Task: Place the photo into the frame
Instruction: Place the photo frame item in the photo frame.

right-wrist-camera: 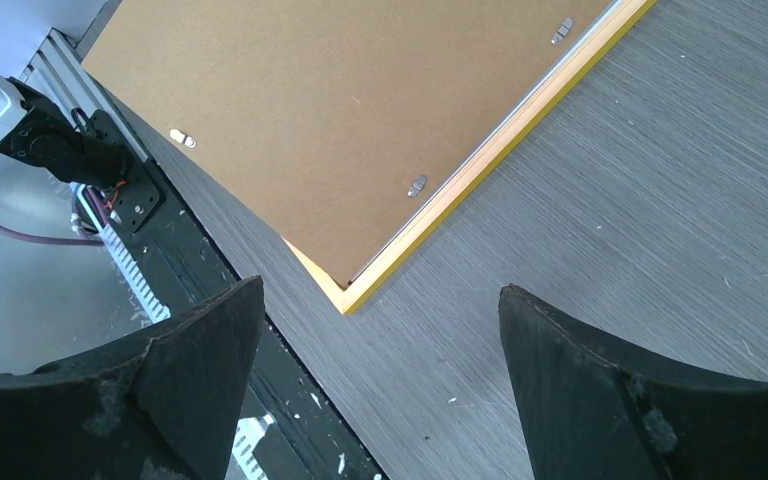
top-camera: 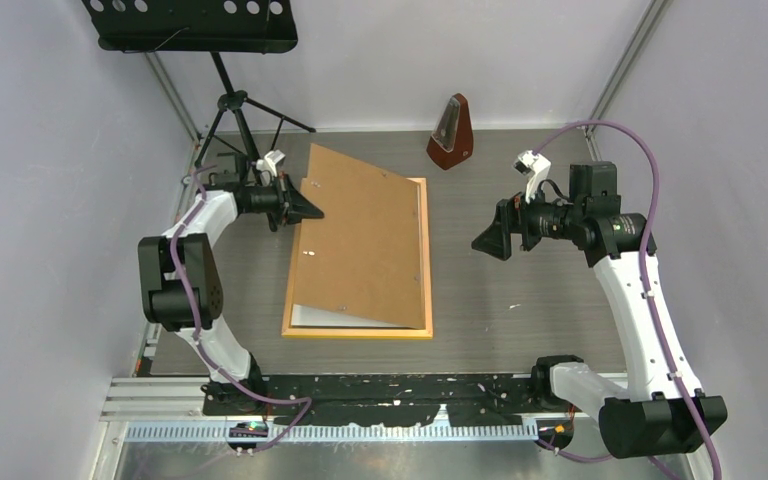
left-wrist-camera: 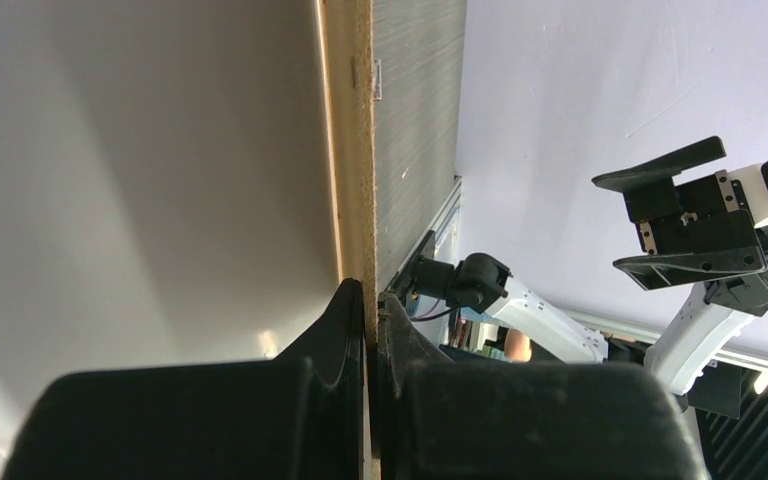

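Note:
The frame [top-camera: 360, 332] of thin yellow-orange strips lies flat on the table, its corner also in the right wrist view [right-wrist-camera: 480, 165]. A brown backing board [top-camera: 365, 235] rests in it, tilted, with its left edge raised. My left gripper [top-camera: 315, 212] is shut on that raised edge; the board edge [left-wrist-camera: 352, 150] runs between the pinched jaws [left-wrist-camera: 370, 310]. The photo is hidden; only a pale surface [top-camera: 310, 316] shows in the frame under the raised board. My right gripper [top-camera: 480, 243] hovers open to the right of the frame, nothing between its fingers [right-wrist-camera: 378, 290].
A brown metronome [top-camera: 451, 132] stands at the back of the table. A black music stand [top-camera: 190, 22] on a tripod [top-camera: 235, 105] stands at the back left. A black rail [top-camera: 360, 385] runs along the near edge.

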### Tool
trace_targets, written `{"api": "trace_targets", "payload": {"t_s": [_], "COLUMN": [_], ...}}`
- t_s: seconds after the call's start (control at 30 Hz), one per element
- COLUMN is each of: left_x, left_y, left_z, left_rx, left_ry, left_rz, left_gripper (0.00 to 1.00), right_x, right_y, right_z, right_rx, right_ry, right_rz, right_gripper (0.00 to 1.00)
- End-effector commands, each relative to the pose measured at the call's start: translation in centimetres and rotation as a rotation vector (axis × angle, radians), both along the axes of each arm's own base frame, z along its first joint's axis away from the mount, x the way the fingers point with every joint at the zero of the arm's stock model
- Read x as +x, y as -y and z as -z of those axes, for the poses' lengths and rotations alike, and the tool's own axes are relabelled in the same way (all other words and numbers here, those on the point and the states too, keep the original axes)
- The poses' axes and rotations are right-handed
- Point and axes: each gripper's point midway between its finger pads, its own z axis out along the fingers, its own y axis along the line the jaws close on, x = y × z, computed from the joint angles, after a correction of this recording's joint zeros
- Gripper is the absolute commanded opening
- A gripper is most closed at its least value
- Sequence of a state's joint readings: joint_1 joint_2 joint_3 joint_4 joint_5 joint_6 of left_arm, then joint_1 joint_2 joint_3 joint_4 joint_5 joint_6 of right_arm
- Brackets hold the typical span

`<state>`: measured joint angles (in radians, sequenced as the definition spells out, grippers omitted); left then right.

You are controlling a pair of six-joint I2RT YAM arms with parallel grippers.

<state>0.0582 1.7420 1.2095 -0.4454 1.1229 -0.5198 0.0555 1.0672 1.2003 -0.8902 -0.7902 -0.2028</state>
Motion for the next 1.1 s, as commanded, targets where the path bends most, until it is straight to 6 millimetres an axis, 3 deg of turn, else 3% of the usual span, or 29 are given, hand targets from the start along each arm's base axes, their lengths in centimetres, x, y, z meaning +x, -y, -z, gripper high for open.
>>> {"api": "trace_targets", "payload": {"t_s": [0.0, 0.53, 1.07], "left_x": [0.4, 0.6, 0.8], "left_y": [0.7, 1.0, 0.9], "left_z": [-3.1, -2.7, -0.9], "left_rx": [-0.068, -0.06, -0.044], "left_ry": [0.073, 0.069, 0.044], "left_rz": [0.055, 0.062, 0.053], "left_gripper": [0.0, 0.0, 0.0], "right_x": [0.0, 0.0, 0.0], "right_y": [0.1, 0.2, 0.3], "right_z": [-1.1, -1.0, -1.0], "right_rx": [0.006, 0.005, 0.006], "right_ry": [0.052, 0.053, 0.052], "right_rz": [0.007, 0.013, 0.016], "right_gripper": [0.93, 0.93, 0.93]}}
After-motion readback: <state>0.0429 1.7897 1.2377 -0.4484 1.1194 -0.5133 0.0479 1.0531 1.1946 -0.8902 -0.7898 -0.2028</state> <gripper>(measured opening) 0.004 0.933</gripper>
